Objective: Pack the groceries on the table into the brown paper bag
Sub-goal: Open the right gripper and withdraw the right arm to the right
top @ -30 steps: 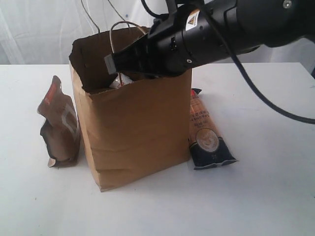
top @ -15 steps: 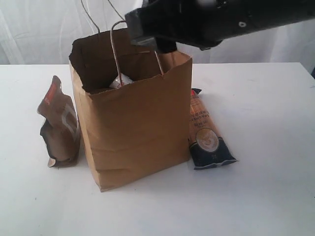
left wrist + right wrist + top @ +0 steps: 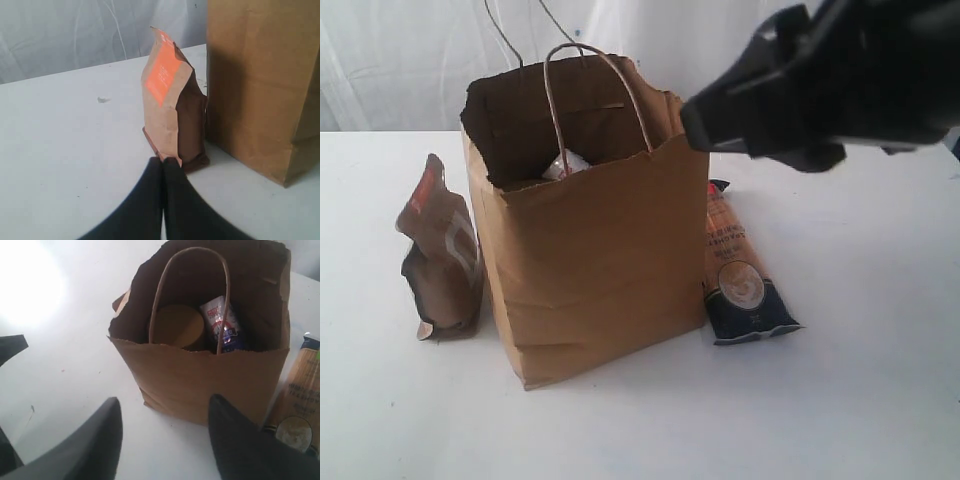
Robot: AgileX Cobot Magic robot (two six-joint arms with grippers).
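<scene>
The right gripper (image 3: 165, 402), part open and empty, hovers on the near side of the long orange-navy packet (image 3: 740, 270). The packet lies just right of the brown paper bag (image 3: 600, 260), long axis near-to-far. The left gripper (image 3: 163, 162) is closed and empty.

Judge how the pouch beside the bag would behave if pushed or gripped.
The pouch stands tall on a narrow base, so a push up high would probably tip it. Its creased, dented sides suggest soft walls that would likely give under a grip. The bag close beside it might stop a fall that way.
</scene>
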